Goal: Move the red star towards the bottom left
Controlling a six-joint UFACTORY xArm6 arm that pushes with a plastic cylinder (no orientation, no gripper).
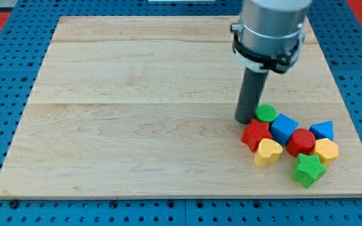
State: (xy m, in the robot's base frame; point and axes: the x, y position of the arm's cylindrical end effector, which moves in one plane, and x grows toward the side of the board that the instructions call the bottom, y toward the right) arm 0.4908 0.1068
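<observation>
my tip (244, 120) | no hand, nothing gripped | touching red star (255, 135), beside green round block (266, 113)

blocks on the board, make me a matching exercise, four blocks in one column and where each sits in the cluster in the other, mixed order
Column 1
1. red star
2. green star
3. blue triangle
4. green round block

Column 2
A. lowest in the cluster, nearest the view's bottom
B. at the cluster's top, right beside my tip
C. upper right end of the cluster
D. left edge of the cluster, just below my tip

Pairs: 1-D, 2-A, 3-C, 4-B
</observation>
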